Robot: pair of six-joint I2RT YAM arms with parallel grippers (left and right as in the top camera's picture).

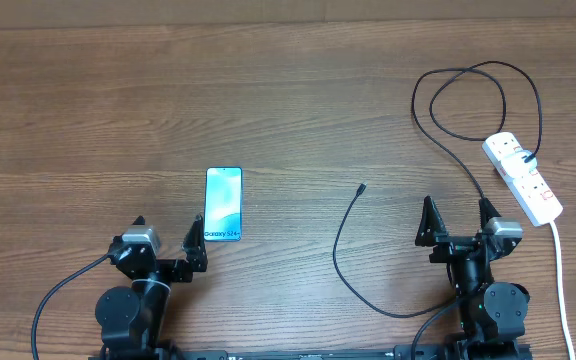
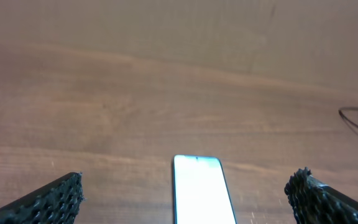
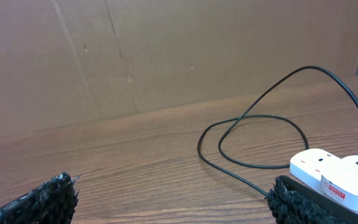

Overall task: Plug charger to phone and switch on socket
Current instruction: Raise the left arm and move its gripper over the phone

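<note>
Near the lower left of the overhead view, the phone [image 1: 223,204] lies flat on the table [image 1: 118,90], screen up, with nothing plugged into it. We see the charger [image 1: 337,250] start at a white plug [image 1: 530,158] seated in the socket [image 1: 521,177] at the right edge. It loops through the upper right, drops toward the bottom of the frame and curves back up. Its free tip ends near the middle of the picture, well apart from the phone.

We judge that the task has not yet begun in any visible way. The tip is neither picked up nor brought to the phone, and no claw is at the red-marked switches. Whether a switch is already on we cannot tell from these views.

Our left gripper [image 1: 166,226] sits just below the phone with its jaws spread wide and nothing between them. Our right gripper [image 1: 457,210] sits at the lower right, between the cable's tip and the socket, equally wide open and empty.

Everything is left to do: grasp the tip, seat it in the phone, then press the switch.
</note>
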